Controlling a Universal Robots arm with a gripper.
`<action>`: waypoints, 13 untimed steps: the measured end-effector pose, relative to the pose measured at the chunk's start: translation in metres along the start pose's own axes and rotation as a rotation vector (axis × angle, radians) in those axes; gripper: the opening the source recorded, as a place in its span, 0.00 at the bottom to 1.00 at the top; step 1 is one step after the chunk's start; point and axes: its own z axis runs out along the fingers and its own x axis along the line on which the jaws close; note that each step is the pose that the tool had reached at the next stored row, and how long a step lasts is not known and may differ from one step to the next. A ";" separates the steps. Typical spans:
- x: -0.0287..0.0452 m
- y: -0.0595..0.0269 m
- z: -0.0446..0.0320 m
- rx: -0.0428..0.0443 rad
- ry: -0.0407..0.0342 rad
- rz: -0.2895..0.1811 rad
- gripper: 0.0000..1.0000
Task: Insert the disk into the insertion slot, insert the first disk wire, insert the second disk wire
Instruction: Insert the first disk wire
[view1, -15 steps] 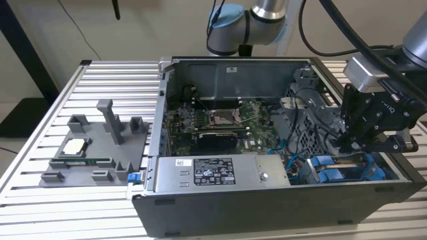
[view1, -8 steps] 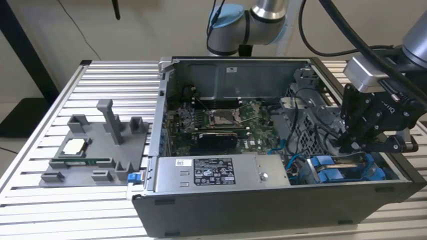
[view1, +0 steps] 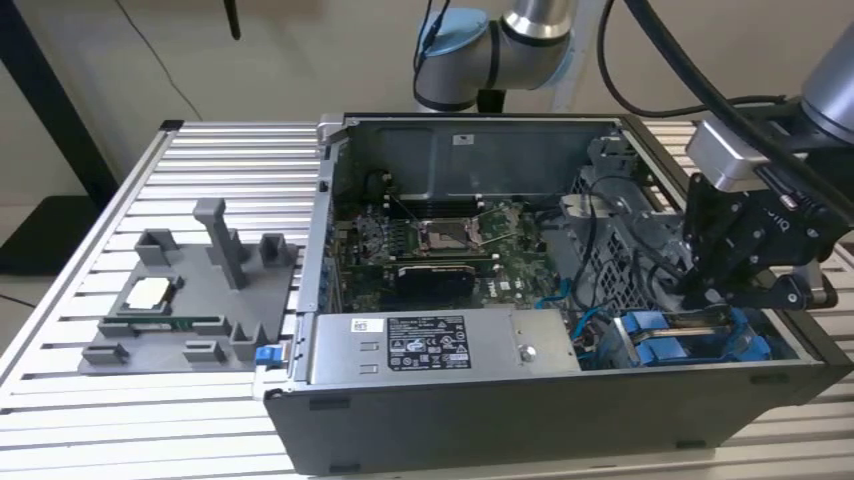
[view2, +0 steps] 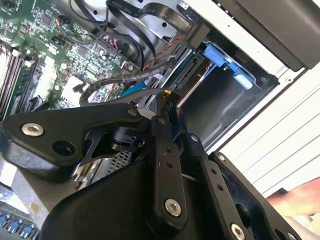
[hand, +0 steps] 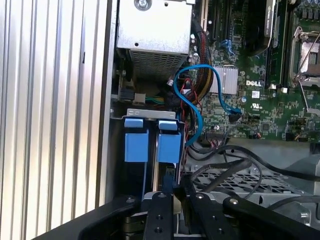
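gripper (hand: 168, 186): together, pinching a dark wire plug (hand: 168, 175) | slot (hand: 150, 114): just ahead of gripper | plug held end-on, likely for a straight push

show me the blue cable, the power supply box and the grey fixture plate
blue cable (hand: 197, 66), first wrist view, top of its loop
power supply box (view1: 407, 345), exterior view, its label
grey fixture plate (view1: 247, 300), exterior view, bare flat part
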 end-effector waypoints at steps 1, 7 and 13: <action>0.0001 -0.0013 0.0007 0.0005 0.0010 0.000 0.19; 0.0009 -0.0104 0.0037 0.0036 0.0013 -0.001 0.19; 0.0013 -0.0132 0.0082 0.0182 0.0022 -0.003 0.19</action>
